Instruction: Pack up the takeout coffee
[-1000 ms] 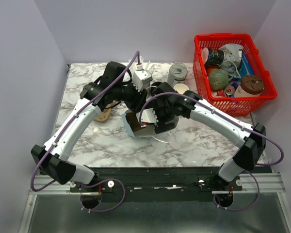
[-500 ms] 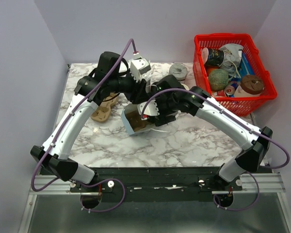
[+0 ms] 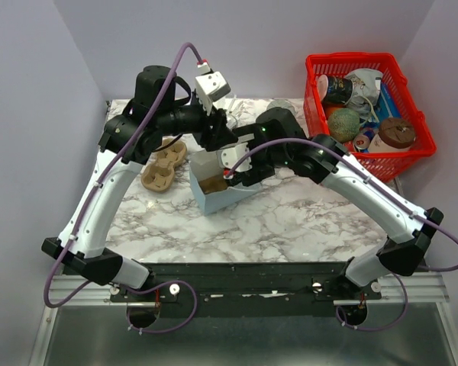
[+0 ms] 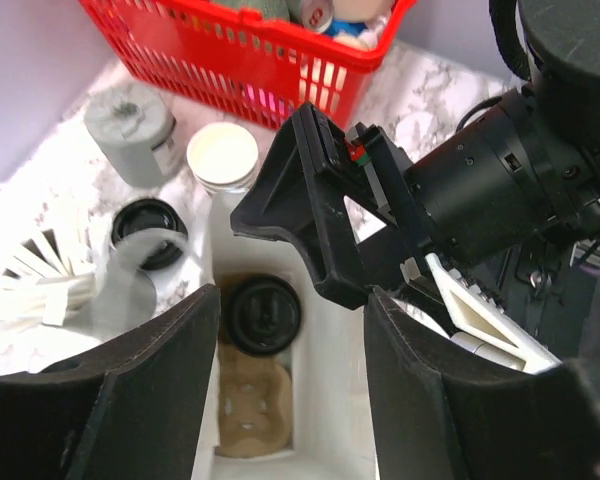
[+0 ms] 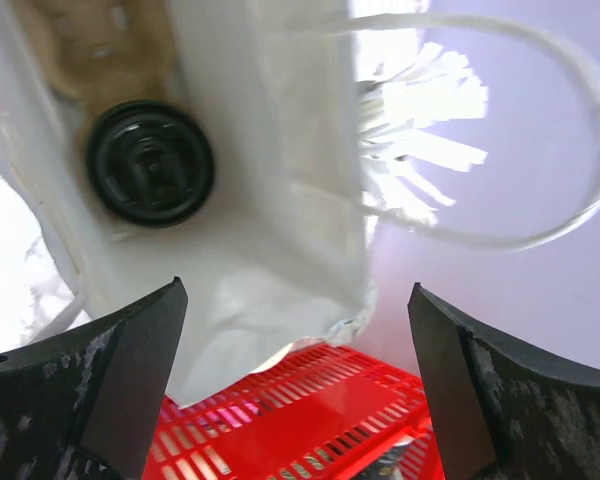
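Note:
The takeout coffee shows only as its round black lid [image 4: 264, 313]. It stands in a tan pulp carrier [image 4: 248, 410] at the bottom of an open white paper bag [image 3: 214, 187]. The lid also shows in the right wrist view [image 5: 150, 162]. My left gripper [image 4: 290, 400] hangs open above the bag mouth, its fingers [image 4: 150, 400] spread about as wide as the bag and holding nothing. My right gripper [image 5: 300, 400] is open at the bag's right rim, the paper edge [image 5: 280, 290] loose between its fingers. In the top view the left gripper [image 3: 217, 141] and the right gripper [image 3: 233, 166] are close together over the bag.
A red basket [image 3: 366, 164] full of items stands at the back right. A lidless cup stack [image 4: 223, 155], a stack of black lids [image 4: 147, 222] and a grey roll [image 4: 132, 120] sit behind the bag. A second tan carrier [image 3: 162, 168] lies to its left.
Both arms have drawn back and up from the bag. The bag has shifted a little towards the back left and stands more upright, its mouth open.

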`<state>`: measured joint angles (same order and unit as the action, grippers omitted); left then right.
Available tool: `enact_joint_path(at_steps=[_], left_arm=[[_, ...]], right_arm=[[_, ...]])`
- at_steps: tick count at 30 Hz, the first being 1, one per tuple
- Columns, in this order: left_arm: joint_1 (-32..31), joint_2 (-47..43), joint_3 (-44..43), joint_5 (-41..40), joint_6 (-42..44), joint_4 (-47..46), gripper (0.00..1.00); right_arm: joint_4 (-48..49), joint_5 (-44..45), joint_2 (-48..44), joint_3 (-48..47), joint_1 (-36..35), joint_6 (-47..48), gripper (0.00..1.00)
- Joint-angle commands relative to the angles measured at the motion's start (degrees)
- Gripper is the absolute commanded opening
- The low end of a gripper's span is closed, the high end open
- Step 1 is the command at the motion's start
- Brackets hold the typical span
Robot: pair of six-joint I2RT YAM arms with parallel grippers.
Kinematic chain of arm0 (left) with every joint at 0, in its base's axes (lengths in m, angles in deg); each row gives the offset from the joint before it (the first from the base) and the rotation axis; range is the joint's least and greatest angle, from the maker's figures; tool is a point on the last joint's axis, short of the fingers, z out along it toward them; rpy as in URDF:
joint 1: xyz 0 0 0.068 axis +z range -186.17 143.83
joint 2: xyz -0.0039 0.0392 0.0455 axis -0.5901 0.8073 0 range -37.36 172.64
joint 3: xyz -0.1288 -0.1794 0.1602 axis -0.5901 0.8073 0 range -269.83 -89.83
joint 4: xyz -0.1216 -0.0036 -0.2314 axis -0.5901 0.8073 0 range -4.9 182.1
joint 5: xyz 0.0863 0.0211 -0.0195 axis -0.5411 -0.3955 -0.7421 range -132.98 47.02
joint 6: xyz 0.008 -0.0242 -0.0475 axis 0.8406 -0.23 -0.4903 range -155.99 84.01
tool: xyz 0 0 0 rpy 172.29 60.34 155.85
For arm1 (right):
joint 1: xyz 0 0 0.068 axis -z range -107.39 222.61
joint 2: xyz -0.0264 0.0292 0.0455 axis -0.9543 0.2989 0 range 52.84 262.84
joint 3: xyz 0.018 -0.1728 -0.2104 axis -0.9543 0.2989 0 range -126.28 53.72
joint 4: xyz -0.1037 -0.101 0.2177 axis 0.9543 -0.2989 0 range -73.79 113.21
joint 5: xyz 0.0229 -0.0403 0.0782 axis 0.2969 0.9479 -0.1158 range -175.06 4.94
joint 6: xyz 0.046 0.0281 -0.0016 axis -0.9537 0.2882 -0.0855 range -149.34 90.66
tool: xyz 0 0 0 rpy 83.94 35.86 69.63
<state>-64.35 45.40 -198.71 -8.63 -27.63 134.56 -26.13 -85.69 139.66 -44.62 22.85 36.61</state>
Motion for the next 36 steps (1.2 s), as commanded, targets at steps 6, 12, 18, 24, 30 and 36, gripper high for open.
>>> enact_joint_path(at_steps=[6,12,18,24,30,36], left_arm=[[8.40,3.72,-4.32,-24.95,4.47,-0.49,0.68],[14.29,11.08,-12.31,-18.72,0.61,-1.29,0.67],[17.72,15.40,-14.87,-13.87,-5.62,-8.40,0.67],[20.36,19.89,-15.40,-10.89,-10.73,-13.32,0.60],[21.77,24.19,-15.31,-6.23,-10.56,-13.94,0.55],[24.31,27.09,-12.32,2.26,-10.38,-14.73,0.55]], right_arm=[[35.00,15.53,-10.54,-8.88,0.36,-23.58,1.00],[34.41,17.76,-8.52,-12.04,3.70,-25.78,1.00],[31.68,18.02,-7.11,-17.75,4.76,-27.46,0.99],[27.82,15.84,-4.30,-20.31,9.85,-26.75,0.96],[20.25,7.50,-5.08,-11.71,15.48,-32.98,0.91],[21.48,3.45,-6.06,2.18,16.09,-36.07,0.88]])
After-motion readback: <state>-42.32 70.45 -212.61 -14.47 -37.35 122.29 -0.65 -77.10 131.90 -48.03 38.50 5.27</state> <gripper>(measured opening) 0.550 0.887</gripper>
